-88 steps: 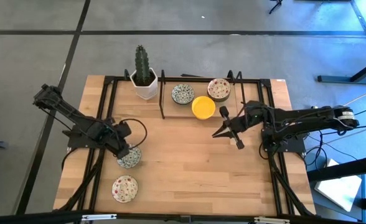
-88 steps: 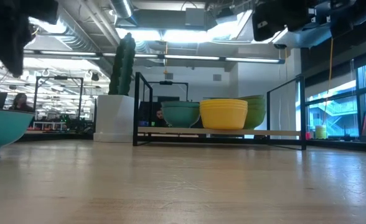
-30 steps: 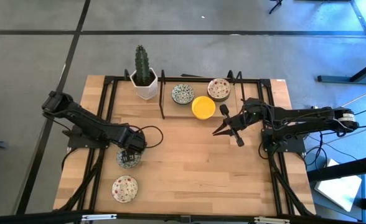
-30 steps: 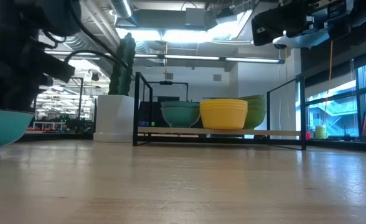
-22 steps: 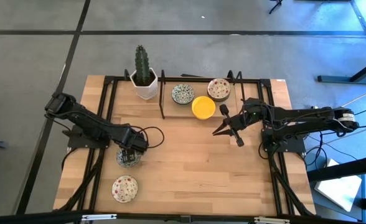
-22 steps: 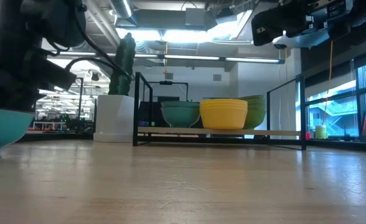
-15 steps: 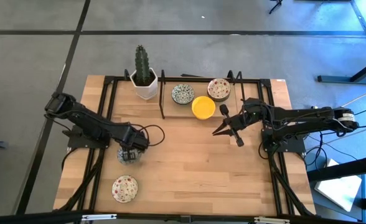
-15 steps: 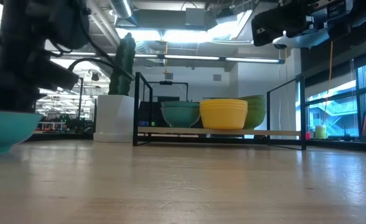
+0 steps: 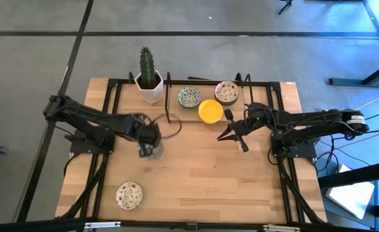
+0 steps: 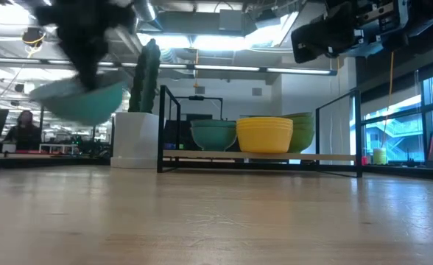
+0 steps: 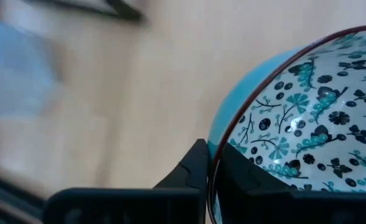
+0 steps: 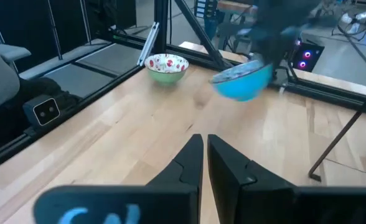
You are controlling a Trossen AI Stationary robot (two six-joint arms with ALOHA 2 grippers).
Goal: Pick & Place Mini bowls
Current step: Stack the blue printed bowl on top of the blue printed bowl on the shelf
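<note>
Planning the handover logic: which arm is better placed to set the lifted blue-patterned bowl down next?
Left. Its gripper is clamped on the blue-patterned bowl, held above the table; the right gripper hangs empty near the rack.

The right gripper point(image 12: 204, 148) has its two dark fingers pressed together over the wooden table point(image 12: 121, 155). Beyond them a blue bowl point(image 12: 243, 79) hangs in the air under a blurred dark arm point(image 12: 281, 25). A speckled bowl point(image 12: 167, 67) sits near the table's black frame point(image 12: 144, 46).
</note>
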